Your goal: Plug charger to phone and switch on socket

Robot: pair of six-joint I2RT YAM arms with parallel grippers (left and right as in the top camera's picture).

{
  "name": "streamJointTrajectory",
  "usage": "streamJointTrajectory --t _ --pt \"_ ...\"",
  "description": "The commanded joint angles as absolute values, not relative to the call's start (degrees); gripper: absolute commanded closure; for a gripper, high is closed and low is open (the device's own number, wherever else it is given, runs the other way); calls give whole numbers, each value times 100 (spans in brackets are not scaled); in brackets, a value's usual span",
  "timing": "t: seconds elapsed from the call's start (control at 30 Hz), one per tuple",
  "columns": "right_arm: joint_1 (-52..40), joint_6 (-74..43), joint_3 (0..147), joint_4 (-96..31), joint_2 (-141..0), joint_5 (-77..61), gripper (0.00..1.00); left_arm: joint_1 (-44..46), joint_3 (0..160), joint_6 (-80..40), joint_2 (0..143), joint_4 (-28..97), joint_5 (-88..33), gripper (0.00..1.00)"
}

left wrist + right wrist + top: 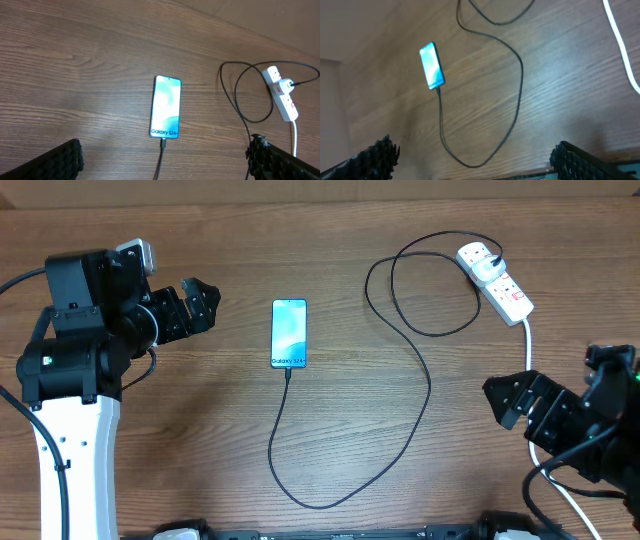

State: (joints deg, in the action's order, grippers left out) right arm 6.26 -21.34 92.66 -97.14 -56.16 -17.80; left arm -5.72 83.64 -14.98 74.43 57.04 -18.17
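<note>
The phone (289, 333) lies screen-up mid-table, its blue-teal screen lit. The charger's thin black cable (425, 380) runs from the phone's bottom edge, loops toward the front of the table and curls back to a plug (487, 265) seated in the white socket (512, 295) at the far right. In the left wrist view the connector tip (163, 144) meets the bottom edge of the phone (165, 106). My left gripper (203, 306) hangs open to the left of the phone. Near the right edge my right gripper (508, 402) is open and holds nothing.
The socket's thick white cord (527, 345) runs from the strip toward the front, passing under my right arm, and shows again as a white cord (622, 45) in the right wrist view. The cable's front loop (310, 505) lies close to the table's front edge.
</note>
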Motion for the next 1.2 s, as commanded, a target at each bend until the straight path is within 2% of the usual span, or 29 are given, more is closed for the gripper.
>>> streamJointTrajectory --t 0.0,0.23,0.73,0.97,1.17 --pt "596 -2058 8971 -9699 -5588 -1813 0 -565 8342 -1433 7463 5675 -1778 0" --pt "591 -2053 8226 -9260 -5225 -1767 0 -565 8342 -1433 7463 5675 -1778 0" --pt "427 -1656 6088 -7061 -3177 -1772 0 -565 8342 -1433 7463 5675 -1778 0" --pt "-309 -1037 5052 -5876 -2290 -1767 0 -565 8342 -1433 7463 5677 -1778 0" --pt "-412 -1035 4152 -4969 -1643 -1765 0 -565 8342 -1433 7463 5675 -1778 0"
